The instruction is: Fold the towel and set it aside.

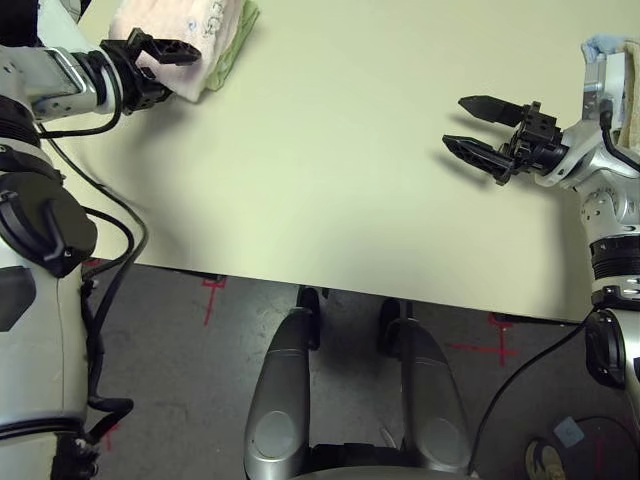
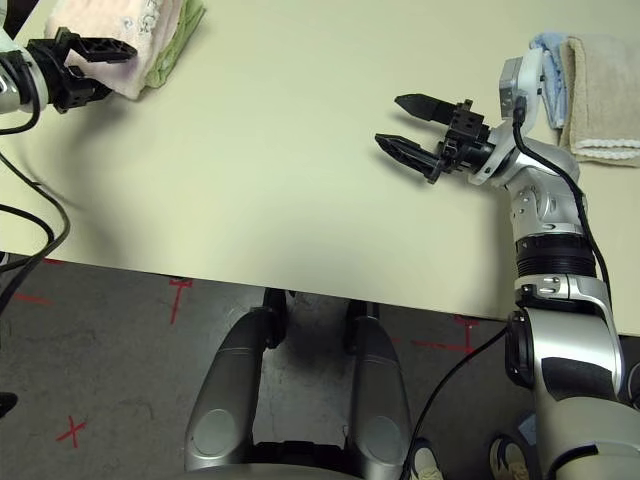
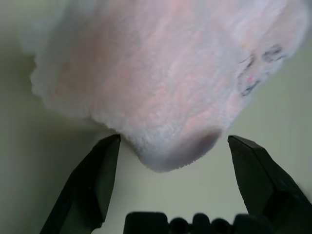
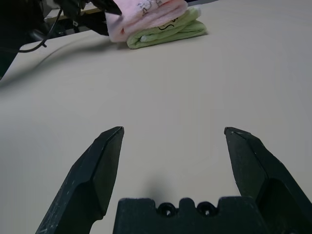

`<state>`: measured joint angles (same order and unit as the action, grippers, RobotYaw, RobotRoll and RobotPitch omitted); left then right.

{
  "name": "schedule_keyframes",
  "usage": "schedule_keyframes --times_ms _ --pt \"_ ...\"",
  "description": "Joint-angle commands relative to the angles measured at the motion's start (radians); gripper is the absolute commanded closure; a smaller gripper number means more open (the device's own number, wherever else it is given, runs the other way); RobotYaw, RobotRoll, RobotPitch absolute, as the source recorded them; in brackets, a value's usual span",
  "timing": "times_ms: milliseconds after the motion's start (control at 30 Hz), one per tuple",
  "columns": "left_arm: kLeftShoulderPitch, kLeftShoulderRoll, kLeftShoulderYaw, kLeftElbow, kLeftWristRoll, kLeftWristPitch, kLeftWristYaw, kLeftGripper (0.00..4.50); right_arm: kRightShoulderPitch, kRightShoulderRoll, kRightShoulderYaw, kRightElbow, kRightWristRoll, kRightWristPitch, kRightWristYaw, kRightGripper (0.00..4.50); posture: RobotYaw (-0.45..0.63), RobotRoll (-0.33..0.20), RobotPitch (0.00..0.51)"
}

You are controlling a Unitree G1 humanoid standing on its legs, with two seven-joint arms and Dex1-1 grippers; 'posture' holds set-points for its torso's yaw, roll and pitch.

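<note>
On the green towel [image 4: 168,33] lies the folded pink towel [image 1: 170,35]; both the left gripper [image 1: 165,62] and the right gripper [image 2: 408,127] gape, holding nothing.

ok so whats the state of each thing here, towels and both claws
pink towel: folded, resting on top of the green towel, not gripped
green towel: folded, flat on the table under the pink one
blue towel: folded, beside the beige one
beige towel: folded, lying flat
left claw: open, right at the pink towel's edge
right claw: open, empty, above bare table
</note>
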<state>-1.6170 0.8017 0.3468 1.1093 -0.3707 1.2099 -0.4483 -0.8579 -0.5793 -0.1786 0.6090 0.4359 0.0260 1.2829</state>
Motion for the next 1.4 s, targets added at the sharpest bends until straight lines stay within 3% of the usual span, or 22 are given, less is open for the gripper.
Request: schedule_keyframes --times_ms 33,200,367,600,733,933,1233,1400 --pt "-0.064 0.011 0.02 -0.038 -0.028 0.052 -0.022 0.03 0.0 0.007 0.004 0.022 -0.009 -0.017 0.006 0.0 0.12 0.0 0.449" --pt "-0.046 -0.009 -0.107 -0.209 -0.052 0.101 -0.199 0.03 -0.018 0.012 0.004 0.038 -0.015 -0.031 -0.002 0.0 0.11 0.0 0.447" --pt "0.134 0.121 -0.479 -0.617 -0.087 0.1 -0.583 0.03 -0.047 0.007 -0.011 0.064 -0.015 -0.026 -0.037 0.0 0.11 0.0 0.446" --pt "0.213 0.234 -0.657 -0.713 -0.048 0.074 -0.761 0.03 -0.056 0.001 -0.013 0.074 -0.015 -0.031 -0.039 0.0 0.11 0.0 0.444" --pt "0.218 0.238 -0.667 -0.661 0.01 0.014 -0.753 0.03 -0.047 -0.001 -0.017 0.062 -0.01 -0.028 -0.038 0.0 0.11 0.0 0.441" --pt "0.204 0.166 -0.605 -0.486 0.121 -0.126 -0.614 0.03 -0.042 -0.004 -0.017 0.055 -0.008 -0.024 -0.035 0.0 0.1 0.0 0.437" --pt "0.153 0.082 -0.503 -0.306 0.133 -0.107 -0.582 0.03 -0.039 -0.007 -0.013 0.044 -0.007 -0.015 -0.033 0.0 0.1 0.0 0.441" --pt "0.108 0.062 -0.441 -0.16 0.198 -0.267 -0.432 0.03 -0.024 -0.007 -0.012 0.023 -0.004 -0.003 -0.032 0.0 0.09 0.0 0.442"
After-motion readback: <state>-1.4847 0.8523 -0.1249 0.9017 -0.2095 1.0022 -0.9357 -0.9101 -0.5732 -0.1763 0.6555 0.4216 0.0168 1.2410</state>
